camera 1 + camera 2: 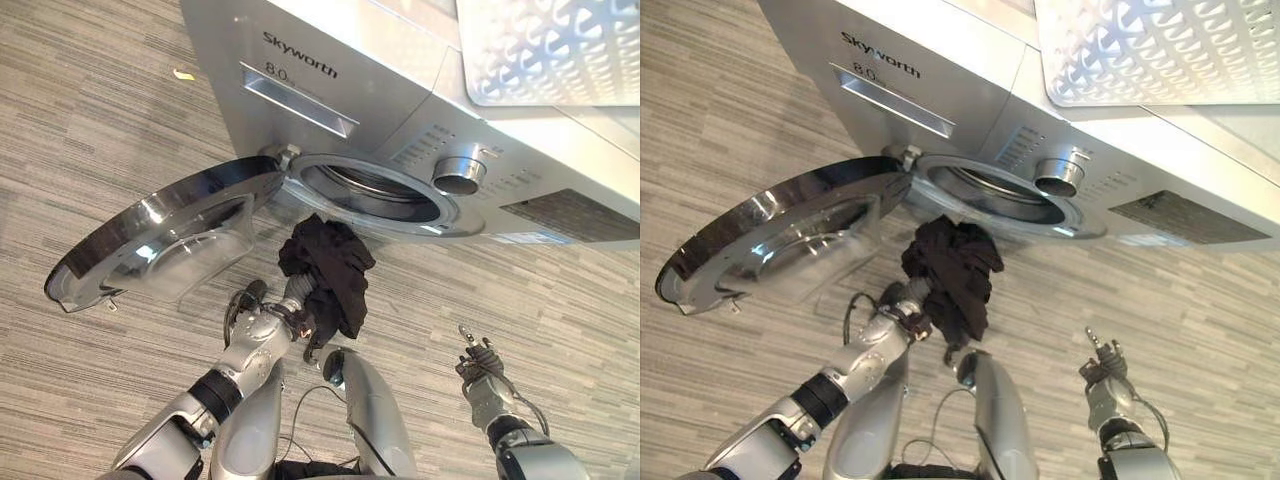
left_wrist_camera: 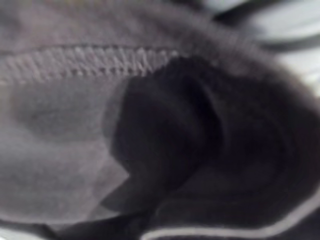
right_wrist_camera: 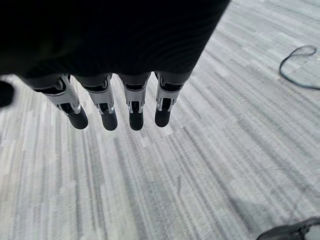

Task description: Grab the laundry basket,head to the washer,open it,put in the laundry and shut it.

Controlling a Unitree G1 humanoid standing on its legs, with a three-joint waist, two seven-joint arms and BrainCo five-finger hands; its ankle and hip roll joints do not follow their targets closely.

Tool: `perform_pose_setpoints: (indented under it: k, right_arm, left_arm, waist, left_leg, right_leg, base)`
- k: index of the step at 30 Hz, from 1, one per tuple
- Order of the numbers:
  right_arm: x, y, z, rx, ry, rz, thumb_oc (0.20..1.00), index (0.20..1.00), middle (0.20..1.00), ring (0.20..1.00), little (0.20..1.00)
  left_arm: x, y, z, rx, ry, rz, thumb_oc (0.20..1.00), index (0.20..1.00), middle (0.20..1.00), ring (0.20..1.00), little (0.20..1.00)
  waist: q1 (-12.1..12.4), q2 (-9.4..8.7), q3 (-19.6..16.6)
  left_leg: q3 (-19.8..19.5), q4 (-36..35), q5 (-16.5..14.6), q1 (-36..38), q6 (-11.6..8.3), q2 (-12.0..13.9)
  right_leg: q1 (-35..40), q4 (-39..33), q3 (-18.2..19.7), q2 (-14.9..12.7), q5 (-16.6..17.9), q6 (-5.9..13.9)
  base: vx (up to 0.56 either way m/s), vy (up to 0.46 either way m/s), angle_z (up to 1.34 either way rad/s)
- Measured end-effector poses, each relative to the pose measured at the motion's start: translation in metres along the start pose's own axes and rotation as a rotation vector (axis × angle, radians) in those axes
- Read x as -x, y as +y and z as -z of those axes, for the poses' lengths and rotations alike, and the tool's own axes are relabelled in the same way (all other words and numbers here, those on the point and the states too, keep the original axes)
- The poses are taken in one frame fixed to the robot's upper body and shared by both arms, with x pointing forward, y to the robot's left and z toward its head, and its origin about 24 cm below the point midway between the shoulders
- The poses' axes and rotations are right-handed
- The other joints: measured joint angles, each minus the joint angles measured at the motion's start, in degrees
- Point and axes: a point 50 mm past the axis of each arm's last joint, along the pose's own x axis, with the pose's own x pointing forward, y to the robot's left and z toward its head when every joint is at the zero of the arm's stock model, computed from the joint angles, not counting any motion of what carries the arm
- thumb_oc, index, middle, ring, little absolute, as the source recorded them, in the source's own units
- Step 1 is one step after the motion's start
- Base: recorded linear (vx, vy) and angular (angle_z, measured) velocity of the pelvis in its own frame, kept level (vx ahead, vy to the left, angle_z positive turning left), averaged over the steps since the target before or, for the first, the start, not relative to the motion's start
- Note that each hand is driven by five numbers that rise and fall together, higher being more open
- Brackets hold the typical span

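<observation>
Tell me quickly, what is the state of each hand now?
Left hand: shut on the black garment.
Right hand: open, fingers straight, holding nothing.

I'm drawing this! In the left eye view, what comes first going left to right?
Round glass washer door, swung open → left hand → bunched black cloth it holds → silver round dial → right hand, fingers straight.

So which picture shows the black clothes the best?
The left eye view: there the whole black garment dangles from the left hand, just below the washer's open door. The right eye view shows much the same. The left wrist view gives just dark folds and a seam up close. The right wrist view looks at floor.
</observation>
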Motion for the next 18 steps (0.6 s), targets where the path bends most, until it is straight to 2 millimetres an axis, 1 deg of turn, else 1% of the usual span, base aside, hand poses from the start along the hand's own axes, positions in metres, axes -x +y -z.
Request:
perform_pose_setpoints:
  k: [4,5,7,8,9,11,13,14,18]
  right_arm:
    - [0.001,0.007,0.005,0.069,0.021,-0.049,1.000,1.000,1.000,1.000,1.000]
    - [0.002,0.015,0.008,0.143,0.028,-0.088,1.000,1.000,1.000,1.000,1.000]
    - [0.002,0.020,0.009,0.195,0.030,-0.110,1.000,1.000,1.000,1.000,1.000]
    - [0.006,0.030,0.011,0.281,0.008,-0.171,1.000,1.000,1.000,1.000,1.000]
    - [0.009,0.043,0.012,0.319,-0.017,-0.236,1.000,1.000,1.000,1.000,1.000]
    - [0.010,0.054,0.012,0.336,-0.032,-0.272,1.000,1.000,1.000,1.000,1.000]
    - [0.014,0.066,0.010,0.407,-0.069,-0.330,1.000,1.000,1.000,1.000,1.000]
    - [0.014,0.067,0.009,0.408,-0.072,-0.332,1.000,1.000,1.000,1.000,1.000]
    - [0.013,0.062,0.009,0.423,-0.067,-0.318,1.000,1.000,1.000,1.000,1.000]
  left_arm:
    - [-0.005,0.006,-0.007,0.038,-0.045,-0.061,0.200,0.200,0.200,0.200,0.200]
    - [-0.007,0.008,-0.011,0.059,-0.061,-0.085,0.200,0.200,0.200,0.200,0.200]
    - [-0.008,0.008,-0.013,0.060,-0.071,-0.092,0.200,0.200,0.200,0.200,0.200]
    - [-0.011,0.012,-0.014,0.082,-0.087,-0.138,0.200,0.200,0.200,0.200,0.200]
    - [-0.014,0.016,-0.018,0.104,-0.103,-0.180,0.200,0.200,0.200,0.200,0.200]
    - [-0.016,0.020,-0.022,0.100,-0.110,-0.218,0.200,0.200,0.200,0.200,0.200]
    - [-0.022,0.031,-0.030,0.137,-0.143,-0.314,0.200,0.200,0.200,0.200,0.200]
    - [-0.023,0.032,-0.035,0.142,-0.158,-0.330,0.200,0.200,0.200,0.200,0.200]
    - [-0.028,0.041,-0.046,0.154,-0.187,-0.397,0.200,0.200,0.200,0.200,0.200]
  waist:
    - [-0.8,-0.07,0.0]
    - [-1.4,-0.49,-0.3]
    - [-1.6,-0.61,-0.4]
    - [-1.8,-1.16,-0.8]
    - [-2.0,-1.42,-1.0]
    - [-2.7,-1.47,-1.0]
    - [-4.1,-1.56,-1.1]
    - [-4.7,-1.59,-1.1]
    - [-5.6,-1.95,-1.4]
  left_leg:
    - [0.2,0.0,0.0,-0.5,0.01,0.0]
    - [0.1,0.0,0.0,-1.3,0.01,0.2]
    - [0.1,0.0,0.0,-2.2,-0.02,0.5]
    - [0.2,-0.1,0.0,-2.8,-0.02,0.7]
    - [0.1,0.1,0.0,-3.6,-0.02,1.0]
    - [0.0,0.1,0.1,-3.7,-0.08,1.3]
    - [-0.1,0.1,0.1,-3.7,-0.07,1.4]
    - [-0.1,0.1,0.1,-3.7,-0.08,1.5]
    - [0.0,-0.1,0.1,-3.7,-0.07,2.0]
  right_leg:
    - [-0.8,0.2,0.5,0.1,0.1,0.03]
    - [-1.7,0.2,0.4,0.2,0.2,-0.13]
    - [-2.4,0.1,0.4,0.6,0.2,-0.18]
    - [-3.3,-0.1,0.6,0.8,0.5,-0.35]
    - [-3.8,-0.2,0.6,1.2,0.7,-0.56]
    - [-3.8,-0.3,0.5,1.5,0.9,-0.72]
    - [-3.7,-0.3,0.5,1.6,0.9,-0.72]
    - [-3.7,-0.5,0.4,1.7,1.0,-0.81]
    - [-3.7,-1.3,0.8,2.2,1.5,-0.92]
  base:
    - [0.02,-0.036,-0.05]
    - [0.07,-0.062,-0.01]
    - [0.04,-0.037,-0.05]
    - [0.00,0.008,-0.09]
    - [0.01,0.001,-0.10]
    - [0.01,0.000,-0.05]
    - [0.00,0.000,0.00]
    - [0.03,0.013,-0.02]
    - [0.03,0.001,-0.07]
